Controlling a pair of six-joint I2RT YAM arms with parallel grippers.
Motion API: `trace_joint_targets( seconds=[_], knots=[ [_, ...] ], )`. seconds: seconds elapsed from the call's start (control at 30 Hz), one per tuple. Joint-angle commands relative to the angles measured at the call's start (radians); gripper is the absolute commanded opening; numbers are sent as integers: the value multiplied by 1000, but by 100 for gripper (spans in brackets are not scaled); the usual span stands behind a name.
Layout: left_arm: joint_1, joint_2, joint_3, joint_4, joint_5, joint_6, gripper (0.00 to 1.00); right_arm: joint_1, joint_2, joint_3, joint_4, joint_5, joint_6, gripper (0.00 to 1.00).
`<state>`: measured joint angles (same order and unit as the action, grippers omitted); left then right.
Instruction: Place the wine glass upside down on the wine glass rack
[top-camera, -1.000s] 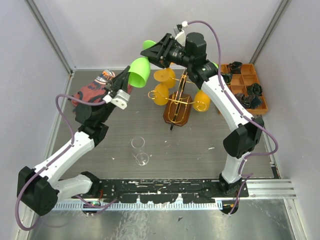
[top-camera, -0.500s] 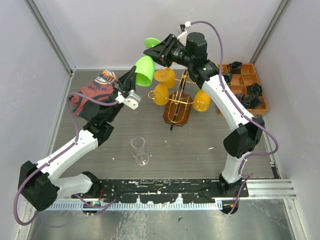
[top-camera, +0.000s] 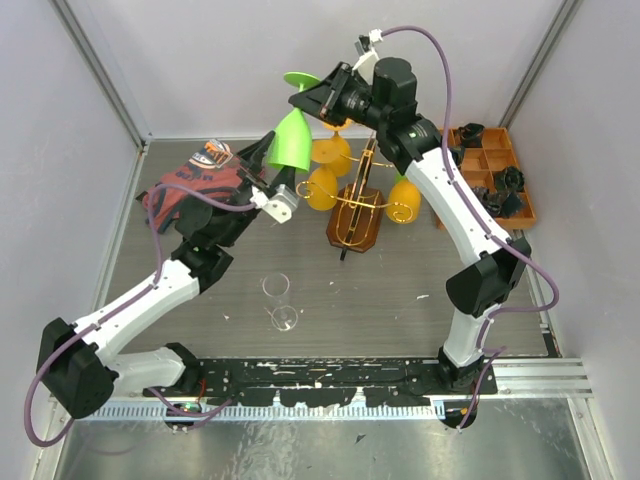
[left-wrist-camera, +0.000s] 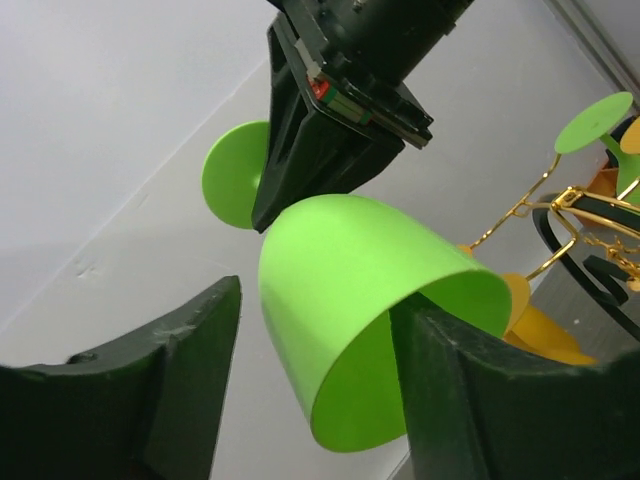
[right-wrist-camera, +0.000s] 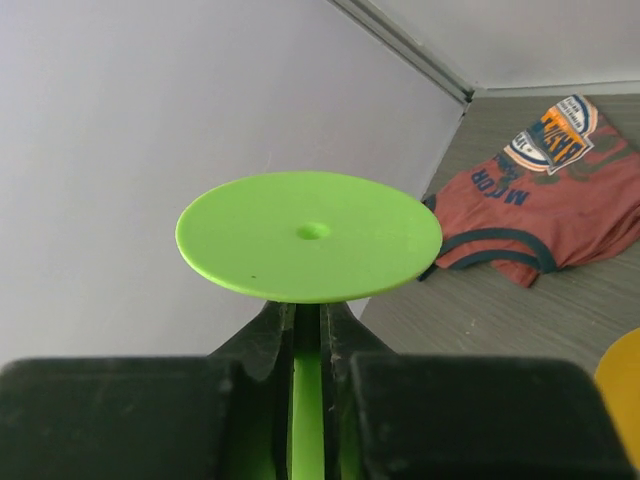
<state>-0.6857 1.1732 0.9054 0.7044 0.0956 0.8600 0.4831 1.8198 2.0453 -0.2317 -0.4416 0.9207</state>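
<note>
The table (top-camera: 400, 290) carries a red printed shirt (top-camera: 185, 190) at its far left and an orange compartment tray (top-camera: 497, 158) at its far right. Between them stands the wine glass rack (top-camera: 355, 225), gold wire on a dark wooden base, with orange glasses (top-camera: 322, 188) hanging from it. The green wine glass (top-camera: 290, 145) hangs in the air just left of the rack, foot up and mouth down, not on the rack. The right tool (right-wrist-camera: 308, 315) is pinched narrow on its stem, just under the foot. The left tool (left-wrist-camera: 320, 300) stands wide across the bowl's wall, its left finger clear of it. A clear glass (top-camera: 280, 300) stands nearer the arm bases.
</note>
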Motion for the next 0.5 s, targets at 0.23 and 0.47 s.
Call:
trace_joint_targets(
  seconds=[0.23,0.47],
  knots=[
    [-5,-126,-34,-174,-45,-121,98,9,-117,22,-77,248,-445,1],
    [46,-80,138,-297,-356,-302,98,64,-295,-207,73,321,-716,1]
  ],
)
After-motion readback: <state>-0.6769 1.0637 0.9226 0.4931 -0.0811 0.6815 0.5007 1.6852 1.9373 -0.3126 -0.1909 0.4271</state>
